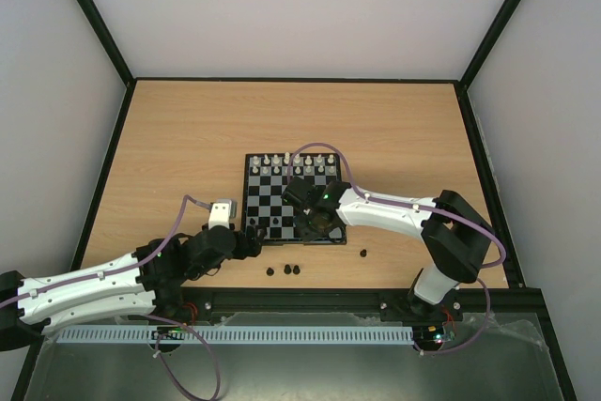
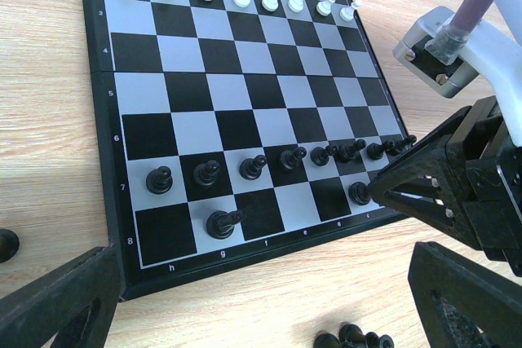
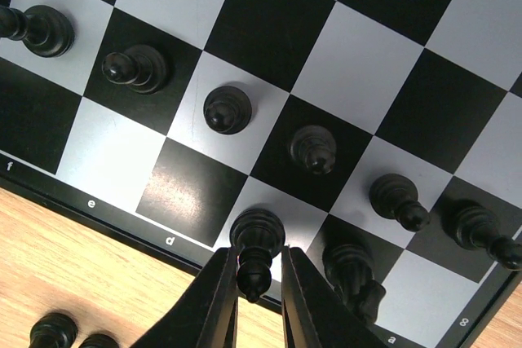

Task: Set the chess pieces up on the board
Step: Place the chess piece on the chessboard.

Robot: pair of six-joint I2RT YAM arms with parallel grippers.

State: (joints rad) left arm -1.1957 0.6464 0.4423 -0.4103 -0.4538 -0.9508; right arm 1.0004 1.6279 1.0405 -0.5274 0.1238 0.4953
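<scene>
Right hand (image 3: 259, 303): clamped on a black chess piece (image 3: 256, 238) at the edge row of the chessboard (image 3: 326, 63).
Left hand (image 1: 252, 239): spread wide apart, beside the chessboard corner.

Left arm (image 1: 89, 288), right arm (image 1: 385, 211): white shell links, black joint housings, black bases. Lilac cable looped along each, tied down at intervals. Small green light at right wrist. Grey metal bracket (image 2: 428, 46) with screws at cable end. Left gripper (image 2: 261, 307), right gripper (image 3: 259, 275): matte black fingers, layered print texture, triangular cut-outs.
</scene>
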